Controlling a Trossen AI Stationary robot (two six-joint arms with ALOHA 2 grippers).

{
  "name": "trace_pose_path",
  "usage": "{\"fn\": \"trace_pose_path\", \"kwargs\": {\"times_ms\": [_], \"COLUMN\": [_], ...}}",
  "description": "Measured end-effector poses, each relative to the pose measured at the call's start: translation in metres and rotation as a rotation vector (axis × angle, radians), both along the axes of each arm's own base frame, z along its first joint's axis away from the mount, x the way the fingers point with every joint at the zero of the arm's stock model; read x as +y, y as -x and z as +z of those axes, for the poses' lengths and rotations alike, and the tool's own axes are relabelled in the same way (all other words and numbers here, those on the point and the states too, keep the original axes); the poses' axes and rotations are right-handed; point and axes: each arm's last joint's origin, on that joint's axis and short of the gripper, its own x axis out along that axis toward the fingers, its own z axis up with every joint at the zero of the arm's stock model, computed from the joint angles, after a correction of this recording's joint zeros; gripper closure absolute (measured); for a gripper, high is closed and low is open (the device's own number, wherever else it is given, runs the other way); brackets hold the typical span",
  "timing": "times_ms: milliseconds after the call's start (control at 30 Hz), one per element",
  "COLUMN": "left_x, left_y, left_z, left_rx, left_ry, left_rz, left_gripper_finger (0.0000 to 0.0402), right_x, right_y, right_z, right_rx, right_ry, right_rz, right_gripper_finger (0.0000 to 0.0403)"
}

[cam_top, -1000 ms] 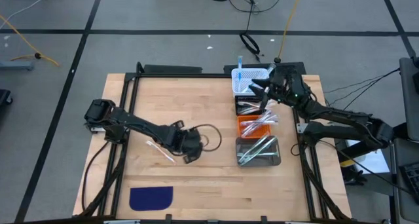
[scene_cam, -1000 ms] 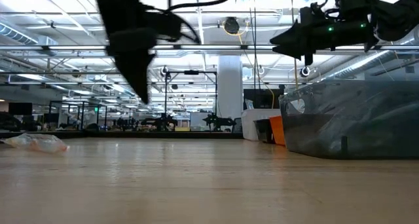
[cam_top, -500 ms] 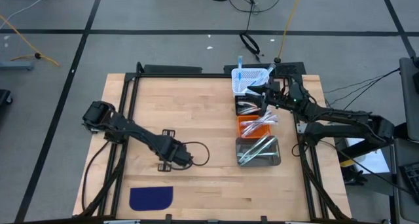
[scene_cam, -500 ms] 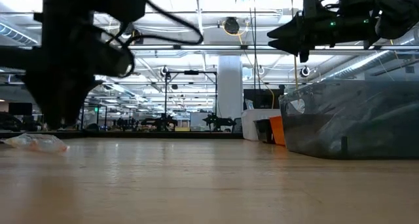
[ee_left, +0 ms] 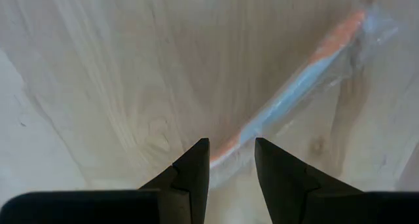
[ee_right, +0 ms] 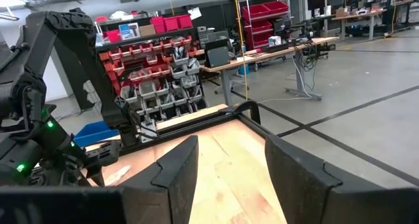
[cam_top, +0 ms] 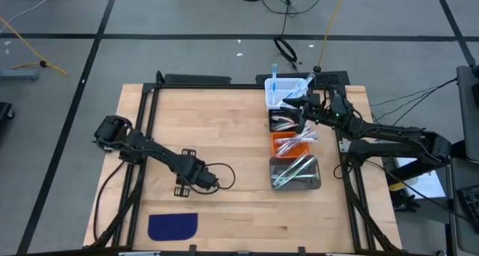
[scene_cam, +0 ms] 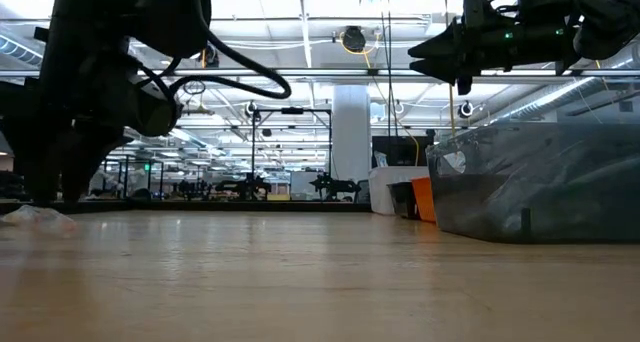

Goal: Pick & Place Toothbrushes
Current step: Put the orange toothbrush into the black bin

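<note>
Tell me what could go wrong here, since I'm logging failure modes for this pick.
The left gripper has open jaws over one end of the wrapped toothbrush lying flat on the table. Gripping that far off-centre, it may pivot or slip. The clear wrapper may be pinched instead of the handle.

One toothbrush [ee_left: 294,93], white with orange ends in a clear wrapper, lies flat and slanted on the worktop at about 7 o'clock. The other toothbrushes [cam_top: 296,170] lie in the bins at 3 o'clock.
</note>
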Motion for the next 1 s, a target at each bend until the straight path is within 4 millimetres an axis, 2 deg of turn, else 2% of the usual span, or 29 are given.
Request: {"fn": "trace_pose_path", "kwargs": {"times_ms": [500, 700, 833, 900, 1000], "left_x": [0.0, 0.002, 0.004, 0.004, 0.003], "left_y": [0.002, 0.012, 0.016, 0.016, 0.013], "left_z": [0.0, -0.022, -0.027, -0.027, -0.028], "left_rx": [0.025, 0.028, 0.023, 0.011, -0.013], "left_ry": [0.019, 0.067, 0.062, 0.041, 0.053], "left_rz": [-0.038, -0.026, -0.012, -0.008, -0.025], "left_gripper_finger": [0.0277, 0.0277, 0.0278, 0.0287, 0.0327], "right_x": [0.0, 0.0, 0.0, 0.0, 0.0], "right_y": [0.0, 0.0, 0.0, 0.0, 0.0], "right_z": [0.0, 0.0, 0.0, 0.0, 0.0], "right_rx": [0.0, 0.0, 0.0, 0.0, 0.003], "right_ry": [0.0, 0.0, 0.0, 0.0, -0.002], "right_rz": [0.0, 0.0, 0.0, 0.0, -0.001], "right_gripper_finger": [0.0236, 0.0236, 0.0236, 0.0236, 0.0236]}}
